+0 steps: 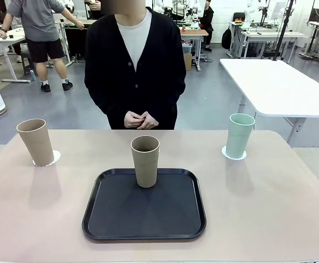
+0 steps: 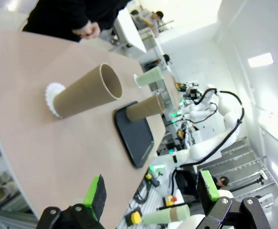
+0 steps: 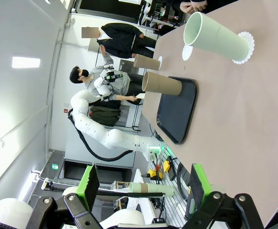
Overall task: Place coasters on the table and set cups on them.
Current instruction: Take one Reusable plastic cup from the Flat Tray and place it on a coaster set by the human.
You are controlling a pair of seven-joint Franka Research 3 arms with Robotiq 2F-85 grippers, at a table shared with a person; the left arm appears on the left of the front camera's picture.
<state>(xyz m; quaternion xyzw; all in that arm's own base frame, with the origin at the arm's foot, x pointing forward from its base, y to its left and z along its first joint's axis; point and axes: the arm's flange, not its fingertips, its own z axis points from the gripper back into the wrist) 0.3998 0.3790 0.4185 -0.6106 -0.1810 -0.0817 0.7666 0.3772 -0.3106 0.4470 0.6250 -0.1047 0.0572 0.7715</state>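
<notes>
On the beige table (image 1: 268, 203), a beige-brown cup (image 1: 35, 141) stands on a white scalloped coaster (image 1: 52, 159) at the left. A mint green cup (image 1: 239, 135) stands on a coaster (image 1: 233, 155) at the right. A second beige-brown cup (image 1: 145, 160) stands upright at the far edge of the black tray (image 1: 144, 219). In the right wrist view another white scalloped disc (image 3: 187, 52) lies on the table just past the mint cup (image 3: 217, 37). My left gripper (image 2: 152, 191) is open off the table's near edge. My right gripper (image 3: 142, 186) is open off its near edge too. Neither holds anything.
A person in a black cardigan stands at the far side with hands (image 1: 140, 120) clasped. A white table (image 1: 274, 82) stands behind at the right. Bare tabletop lies to both sides of the tray.
</notes>
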